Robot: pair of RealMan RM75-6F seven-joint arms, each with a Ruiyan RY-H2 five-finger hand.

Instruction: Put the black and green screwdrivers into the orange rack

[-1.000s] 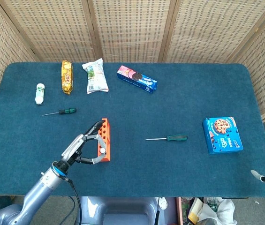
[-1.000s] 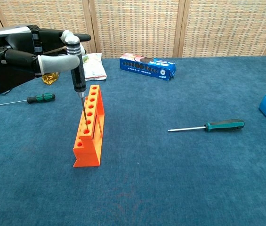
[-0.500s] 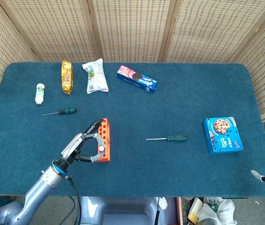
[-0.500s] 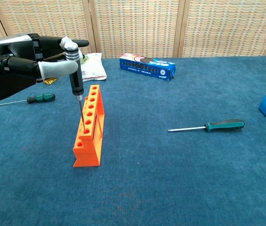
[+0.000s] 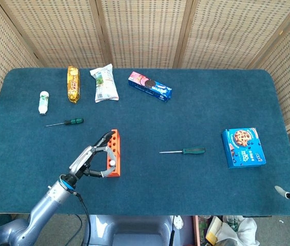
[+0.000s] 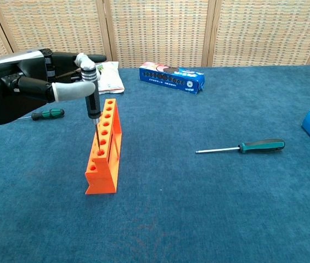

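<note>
Left hand (image 6: 31,87) is pinching the black screwdriver (image 6: 91,98) upright, tip down in a hole near the front of the orange rack (image 6: 104,148), left of centre. It's sunk a bit lower than a second ago. Green screwdriver (image 6: 245,146) lies flat on the desk (image 6: 209,208), right of centre. Can't read the snack labels. Right hand's barely visible, can't tell its state.

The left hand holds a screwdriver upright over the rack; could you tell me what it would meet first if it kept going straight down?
Probably the orange rack: the black screwdriver in the left hand points into a hole.
</note>
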